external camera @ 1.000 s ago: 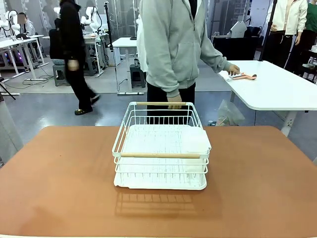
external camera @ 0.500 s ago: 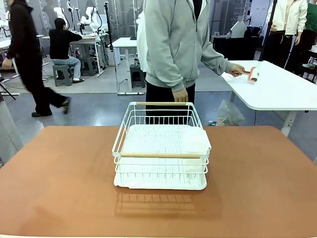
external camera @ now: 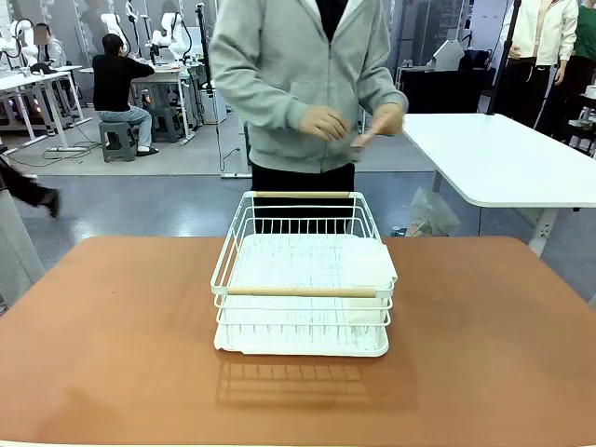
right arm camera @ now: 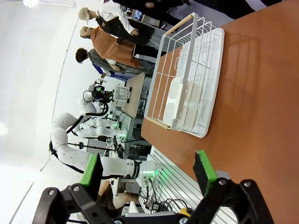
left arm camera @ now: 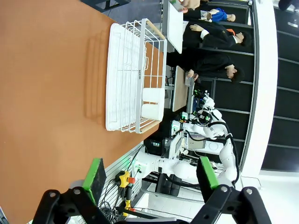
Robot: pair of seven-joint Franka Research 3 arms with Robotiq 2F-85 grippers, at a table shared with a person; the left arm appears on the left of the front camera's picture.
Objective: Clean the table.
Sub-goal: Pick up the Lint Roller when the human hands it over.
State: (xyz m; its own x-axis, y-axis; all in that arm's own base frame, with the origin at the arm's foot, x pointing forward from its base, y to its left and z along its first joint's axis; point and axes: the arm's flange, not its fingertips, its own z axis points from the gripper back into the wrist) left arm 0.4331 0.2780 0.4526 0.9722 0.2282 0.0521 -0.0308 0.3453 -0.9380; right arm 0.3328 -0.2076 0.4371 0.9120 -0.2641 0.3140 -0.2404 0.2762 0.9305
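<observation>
The reddish-brown table (external camera: 112, 345) fills the lower front view, with a white wire rack (external camera: 303, 275) standing at its middle. A person in a grey hoodie (external camera: 298, 84) stands at the far edge behind the rack, both hands (external camera: 349, 123) raised together at chest height and holding something small and blurred. In the left wrist view my left gripper (left arm camera: 150, 173) is open, hanging off the table's edge with the table (left arm camera: 42, 93) and rack (left arm camera: 133, 77) beyond it. My right gripper (right arm camera: 148, 171) is open too, with the table (right arm camera: 252, 121) and rack (right arm camera: 187, 79) ahead of it.
A glossy white table (external camera: 503, 154) stands at the back right. Behind the person lies an open workshop floor with other people and desks. The brown tabletop is bare on both sides of the rack.
The person has drawn the arm back from the white table, taken the pink-handled thing off it, and brought both hands together in front of the chest. The rack has not moved.
</observation>
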